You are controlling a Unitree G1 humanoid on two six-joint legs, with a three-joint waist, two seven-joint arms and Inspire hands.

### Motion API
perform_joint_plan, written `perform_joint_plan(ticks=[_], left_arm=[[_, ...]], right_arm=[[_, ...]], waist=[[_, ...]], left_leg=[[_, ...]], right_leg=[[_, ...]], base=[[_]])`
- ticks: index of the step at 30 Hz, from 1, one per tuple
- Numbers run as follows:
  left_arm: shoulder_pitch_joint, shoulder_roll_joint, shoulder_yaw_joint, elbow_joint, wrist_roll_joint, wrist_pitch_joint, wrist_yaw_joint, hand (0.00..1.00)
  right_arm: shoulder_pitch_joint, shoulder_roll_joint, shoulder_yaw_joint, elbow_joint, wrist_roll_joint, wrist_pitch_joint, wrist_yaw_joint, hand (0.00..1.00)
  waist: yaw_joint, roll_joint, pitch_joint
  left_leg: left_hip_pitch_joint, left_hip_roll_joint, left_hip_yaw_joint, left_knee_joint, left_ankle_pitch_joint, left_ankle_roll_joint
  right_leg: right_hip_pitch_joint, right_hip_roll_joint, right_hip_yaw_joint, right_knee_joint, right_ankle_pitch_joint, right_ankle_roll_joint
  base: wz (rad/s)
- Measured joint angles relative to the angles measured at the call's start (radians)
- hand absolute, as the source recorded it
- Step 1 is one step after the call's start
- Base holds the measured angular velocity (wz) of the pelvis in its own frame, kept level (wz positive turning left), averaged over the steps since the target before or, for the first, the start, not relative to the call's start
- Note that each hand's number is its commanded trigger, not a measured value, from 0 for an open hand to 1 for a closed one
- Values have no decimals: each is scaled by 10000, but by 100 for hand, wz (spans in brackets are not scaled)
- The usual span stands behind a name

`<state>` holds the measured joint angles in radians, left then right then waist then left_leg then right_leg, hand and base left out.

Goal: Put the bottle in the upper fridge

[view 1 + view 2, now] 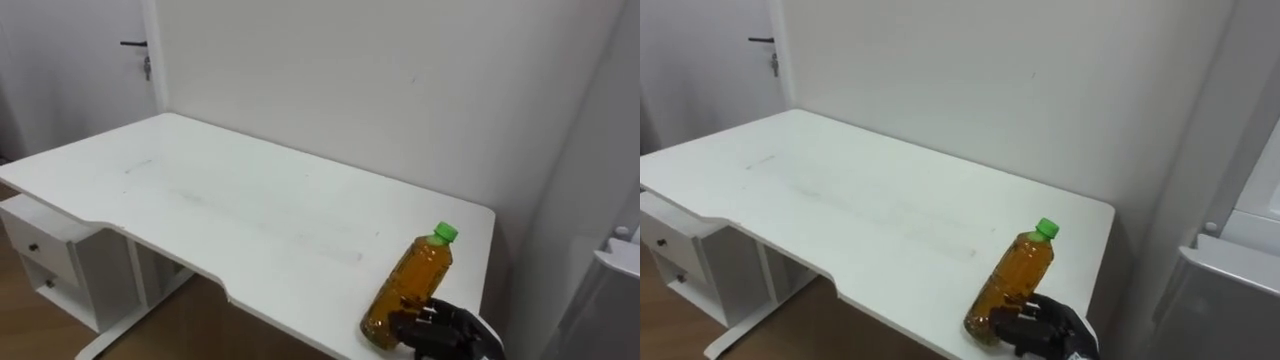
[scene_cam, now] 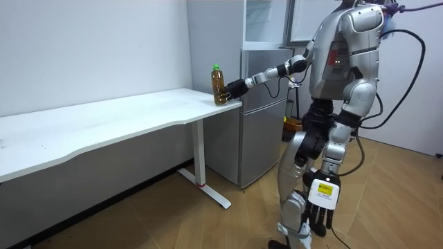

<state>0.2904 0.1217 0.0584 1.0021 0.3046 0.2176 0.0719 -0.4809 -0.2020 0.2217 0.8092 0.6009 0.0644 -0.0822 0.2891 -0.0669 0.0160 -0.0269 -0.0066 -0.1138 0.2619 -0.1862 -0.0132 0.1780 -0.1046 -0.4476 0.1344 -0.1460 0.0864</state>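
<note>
Only partly visible: right hand (image 1: 447,331) round bottle (image 1: 411,284).

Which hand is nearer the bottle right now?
Right. The right hand grips the bottle at its base on the table corner; the left hand hangs by the robot's leg, far from it.

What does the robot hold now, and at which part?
The right robot hand grips the bottle at its base; the left robot hand hangs idle.
</note>
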Motion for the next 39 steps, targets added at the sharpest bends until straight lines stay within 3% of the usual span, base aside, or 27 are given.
perform_joint_plan(ticks=[15, 18, 21, 24, 27, 39], left_arm=[[152, 90, -14, -18, -308, -281, -141, 0], [177, 117, -10, -18, -390, -290, -59, 0], [179, 64, 217, 8, -322, -343, 54, 0], [193, 67, 296, 16, -331, -435, 64, 0], [212, 56, 283, 2, -352, -485, 133, 0], [90, 103, 161, -19, -374, -694, 143, 0]], right_arm=[[2, -3, -47, 30, 182, -1, 188, 100], [3, 7, -56, -24, 169, 0, 83, 100], [41, 5, -65, -308, -292, 27, -122, 100], [123, 6, -64, -658, -824, 27, -313, 100], [125, -8, -63, -1086, -1402, 31, -419, 100], [131, -358, -49, -3779, -989, 32, -581, 100]], waist=[[156, 60, 29], [144, 93, 1], [166, 84, -115], [165, 85, -117], [76, 88, -119], [-374, 82, -115]], left_leg=[[-178, -52, -128, 221, 6, 4], [-216, -51, -110, 225, 6, 4], [-300, -49, -61, 222, 25, 12], [-264, -49, -37, 219, 33, 19], [-263, -50, -42, 217, 37, 23], [-148, -45, 141, 36, 51, 39]], right_leg=[[-22, -2, -26, 0, 0, 0], [-57, -2, -8, -2, -1, -1], [-193, -10, 36, 1, -3, -6], [-190, -22, 58, 3, -3, -7], [-188, -24, 134, 1, -5, -9], [-213, -56, 310, -1, -7, -12]], base=[[2], [0], [-4], [-1], [0], [-4]])
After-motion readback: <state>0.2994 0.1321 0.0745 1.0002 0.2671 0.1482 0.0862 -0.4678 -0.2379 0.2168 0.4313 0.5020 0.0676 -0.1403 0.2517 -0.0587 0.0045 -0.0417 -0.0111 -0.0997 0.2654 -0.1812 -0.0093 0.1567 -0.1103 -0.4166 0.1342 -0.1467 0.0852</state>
